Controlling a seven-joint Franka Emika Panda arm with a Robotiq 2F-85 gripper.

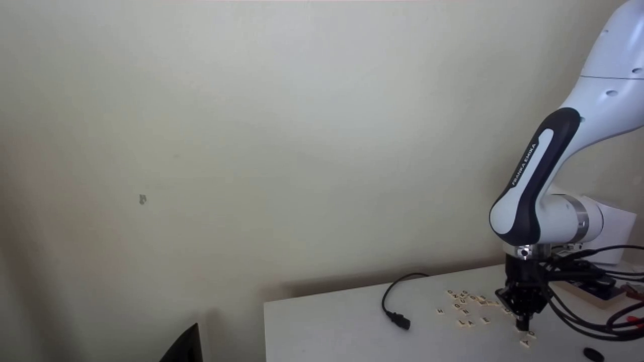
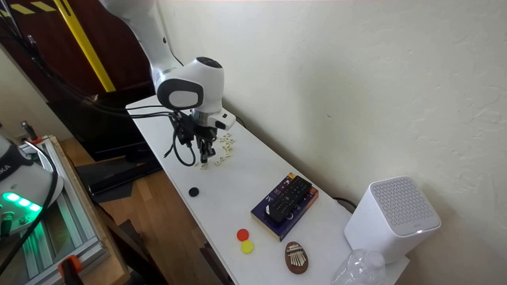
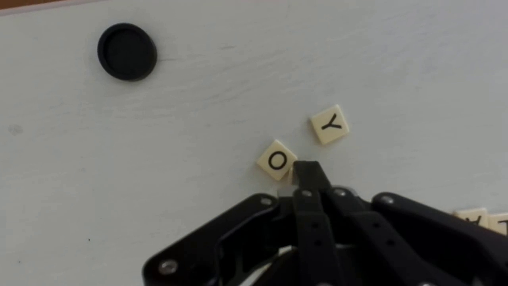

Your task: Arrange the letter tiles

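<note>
My gripper [image 3: 311, 174] is shut, its black fingertips low over the white table in the wrist view. Right beside the fingertips lies the O tile [image 3: 277, 160]. A sliver of another pale tile [image 3: 291, 175] shows at their left side, mostly hidden behind them. Farther up, apart from the gripper, is the Y tile [image 3: 330, 124]. An A tile [image 3: 472, 217] touches a neighbouring tile at the right edge, both partly covered. In an exterior view several more letter tiles [image 1: 465, 311] lie scattered to the left of the gripper [image 1: 523, 324], including an H tile [image 1: 440, 311].
A black round cap [image 3: 127, 51] sits near the table edge. A thin black cable [image 1: 399, 321] lies beyond the tiles. Farther along are a book [image 2: 263, 213] with a black remote [image 2: 288, 199], red [image 2: 243, 234] and yellow discs [image 2: 247, 246], a thumb piano [image 2: 291, 266] and a white box [image 2: 372, 225].
</note>
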